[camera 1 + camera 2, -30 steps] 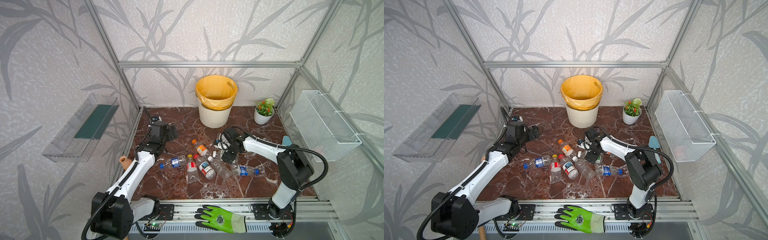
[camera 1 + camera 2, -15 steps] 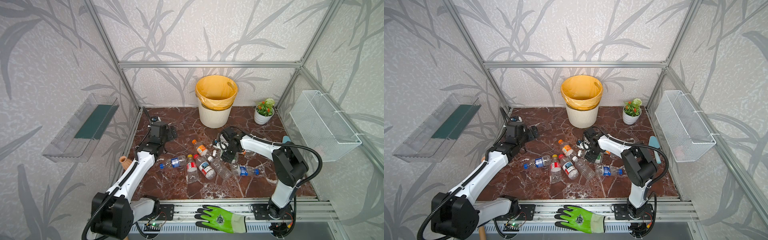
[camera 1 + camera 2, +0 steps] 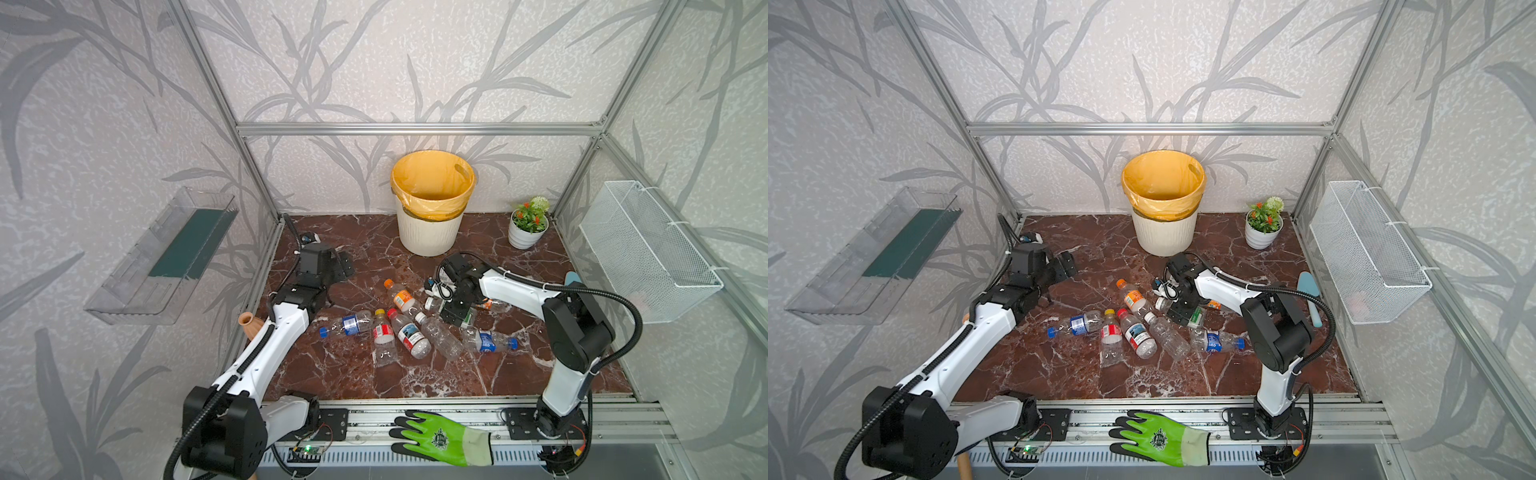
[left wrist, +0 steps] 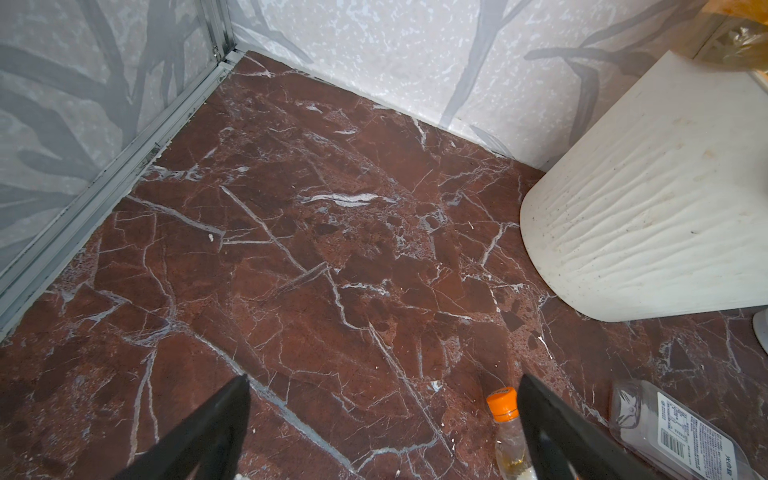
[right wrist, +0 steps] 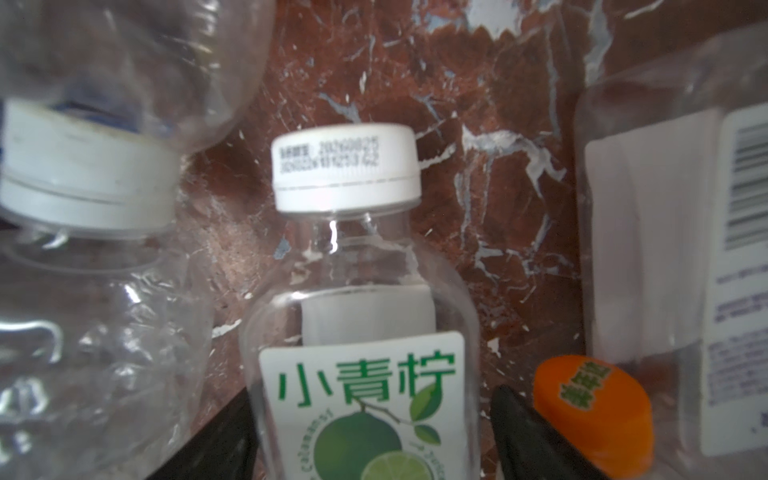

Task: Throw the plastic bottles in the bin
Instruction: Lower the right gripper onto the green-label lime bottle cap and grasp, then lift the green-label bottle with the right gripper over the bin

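Note:
Several plastic bottles (image 3: 409, 334) lie in a loose heap mid-floor in both top views. The bin (image 3: 432, 232), cream and ribbed with a yellow bag, stands at the back. My right gripper (image 3: 457, 316) points down into the heap. In the right wrist view its jaws (image 5: 372, 392) are open astride a white-capped bottle with a green lime label (image 5: 361, 374): one finger touches it, the other stands a narrow gap off. My left gripper (image 3: 340, 266) hangs open over bare floor at the back left, with an orange-capped bottle (image 4: 505, 419) beside one finger.
A white flowerpot (image 3: 527, 226) stands right of the bin. A wire basket (image 3: 648, 249) hangs on the right wall and a clear tray (image 3: 166, 257) on the left wall. A green glove (image 3: 440, 436) lies on the front rail. A brown vase (image 3: 249, 324) sits by the left arm.
The right arm's elbow has swung a little towards the middle while its gripper stays down in the heap. The left arm has not moved.

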You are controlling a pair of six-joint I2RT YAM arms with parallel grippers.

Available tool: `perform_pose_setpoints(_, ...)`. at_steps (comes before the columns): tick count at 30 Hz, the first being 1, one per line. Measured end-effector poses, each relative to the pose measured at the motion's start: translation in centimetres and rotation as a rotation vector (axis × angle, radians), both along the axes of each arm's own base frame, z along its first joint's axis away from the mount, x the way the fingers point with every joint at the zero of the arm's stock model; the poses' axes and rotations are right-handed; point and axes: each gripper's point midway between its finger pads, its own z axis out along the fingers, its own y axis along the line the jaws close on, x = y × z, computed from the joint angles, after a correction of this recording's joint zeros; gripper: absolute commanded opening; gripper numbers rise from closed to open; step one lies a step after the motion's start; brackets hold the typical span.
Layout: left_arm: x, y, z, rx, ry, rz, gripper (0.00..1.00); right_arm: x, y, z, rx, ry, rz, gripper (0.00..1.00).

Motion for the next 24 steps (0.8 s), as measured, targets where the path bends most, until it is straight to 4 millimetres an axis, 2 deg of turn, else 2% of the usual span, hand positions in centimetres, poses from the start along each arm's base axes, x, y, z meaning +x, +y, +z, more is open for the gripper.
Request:
perform_pose_setpoints(7, -0.1, 0.0, 0.2, -0.001, -0.005, 0.001, 0.99, -0.2, 0.0, -0.9, -0.011, 0.024, -0.007, 0.82)
perform_pose_setpoints(12, -0.2, 0.1, 0.1, 0.0, 0.001, 0.002, 0.99, -0.1, 0.0, -0.9, -0.01, 0.023, -0.01, 0.69)
perform_pose_setpoints(17, -0.3, 0.1, 0.0, 0.0, 0.006, 0.002, 0.99, 0.1, 0.2, -0.7, 0.0, 0.018, -0.025, 0.63)
perform_pose_setpoints(21, -0.3, 0.1, 0.0, -0.003, 0.006, 0.005, 0.99, 0.4, 0.4, 0.3, 0.02, -0.004, -0.047, 0.58)
perform_pose_setpoints(24, -0.3, 0.2, 0.0, -0.003, 0.005, 0.01, 0.99, 0.9, 0.7, 2.4, 0.06, -0.054, -0.067, 0.54)
